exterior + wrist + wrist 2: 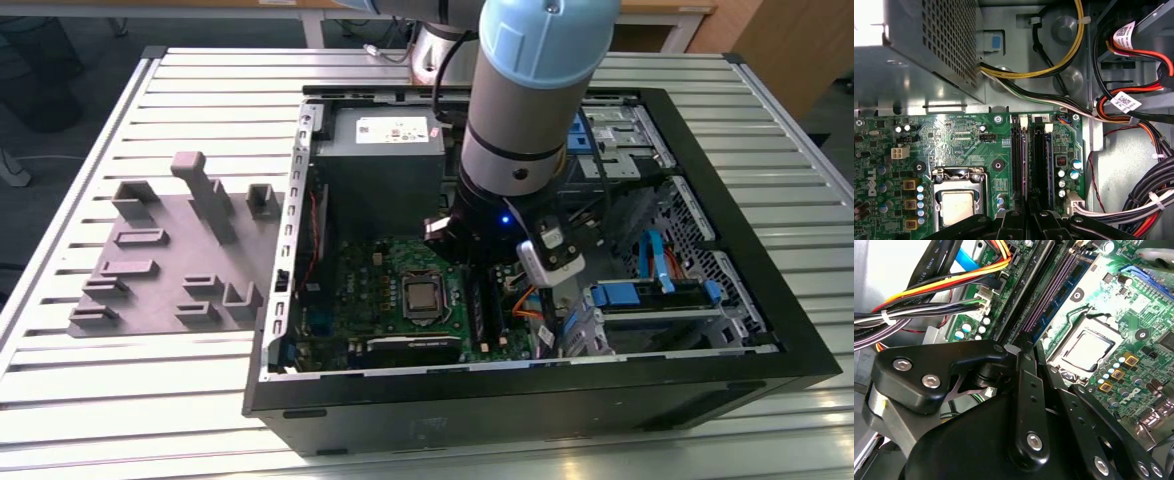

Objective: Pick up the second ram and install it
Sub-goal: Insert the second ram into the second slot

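Dark blue-green second ram (pixel 1024 160) stands edgewise in a motherboard (pixel 954 135) slot, mid-frame in the exterior view.
Gripper (pixel 1027 220) seems clamped on its long edge; it looks light, stiff and fragile, best held by the board edges.

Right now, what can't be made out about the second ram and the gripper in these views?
Whether the second ram sits in the memory slots is unclear: in the first wrist view the gripper covers their near end.
Exterior view: the arm hides the slots' far end and what the gripper holds.
Second wrist view: the gripper's dark body blocks the slots' near end too.
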Available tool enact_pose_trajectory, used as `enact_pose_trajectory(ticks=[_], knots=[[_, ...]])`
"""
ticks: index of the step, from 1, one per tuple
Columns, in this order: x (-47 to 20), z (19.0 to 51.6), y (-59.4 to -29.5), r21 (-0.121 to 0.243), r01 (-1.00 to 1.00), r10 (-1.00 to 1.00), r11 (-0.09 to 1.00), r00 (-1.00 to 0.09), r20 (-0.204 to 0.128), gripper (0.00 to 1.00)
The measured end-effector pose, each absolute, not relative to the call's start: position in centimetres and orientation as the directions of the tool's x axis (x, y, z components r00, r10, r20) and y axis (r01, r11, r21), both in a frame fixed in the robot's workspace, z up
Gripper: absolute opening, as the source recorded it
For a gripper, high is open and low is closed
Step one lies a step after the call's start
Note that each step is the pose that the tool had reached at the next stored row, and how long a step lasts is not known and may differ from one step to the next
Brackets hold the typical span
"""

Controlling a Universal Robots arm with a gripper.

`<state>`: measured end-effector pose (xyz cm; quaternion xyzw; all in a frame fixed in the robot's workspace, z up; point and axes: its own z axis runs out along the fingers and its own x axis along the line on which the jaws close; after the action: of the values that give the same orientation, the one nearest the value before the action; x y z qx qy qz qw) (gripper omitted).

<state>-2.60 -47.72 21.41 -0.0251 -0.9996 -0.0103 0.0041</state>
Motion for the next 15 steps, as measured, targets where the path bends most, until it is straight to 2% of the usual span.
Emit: enact_pose_trajectory(ticks=[15], knots=[[-2.56,21.3,-47.73,0.022,0.047,0.047,0.999,-0.999,0.009,0.14]])
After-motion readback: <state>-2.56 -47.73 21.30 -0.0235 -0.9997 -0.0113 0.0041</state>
